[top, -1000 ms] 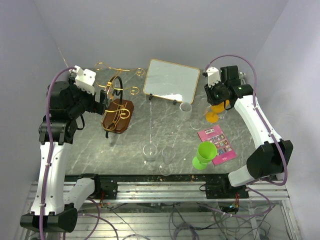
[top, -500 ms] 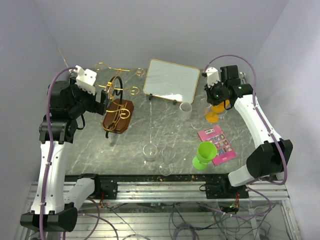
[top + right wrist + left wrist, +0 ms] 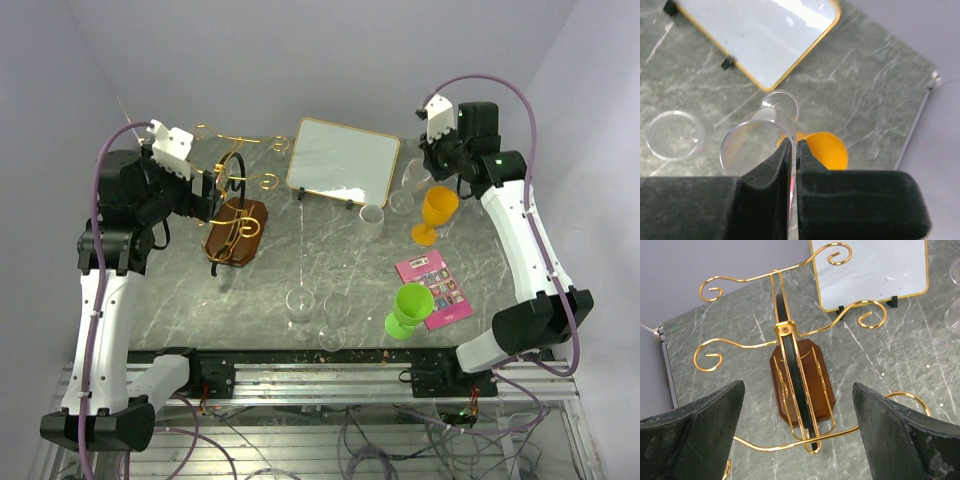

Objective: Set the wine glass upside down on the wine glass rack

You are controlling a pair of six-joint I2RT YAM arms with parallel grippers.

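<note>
the right gripper (image 3: 793, 150) is pinched on the rim of the wine glass (image 3: 752, 145), holding it well to the right of the rack (image 3: 236, 208), past the white board (image 3: 343, 160) and near the orange goblet (image 3: 437, 212). the left gripper (image 3: 797, 405) hangs above the rack, fingers spread wide.

The right gripper (image 3: 428, 168) rose from its low spot over the orange goblet (image 3: 437, 212) and drew back toward the far wall. It lifted the clear wine glass (image 3: 756, 146) off the table by its rim. The glass left its place just left of the goblet and hung near the white board's (image 3: 343, 162) right edge. The goblet, half hidden before, came into full view. The left gripper (image 3: 797, 390) edged slightly up and back above the wine glass rack (image 3: 235, 228).
</note>
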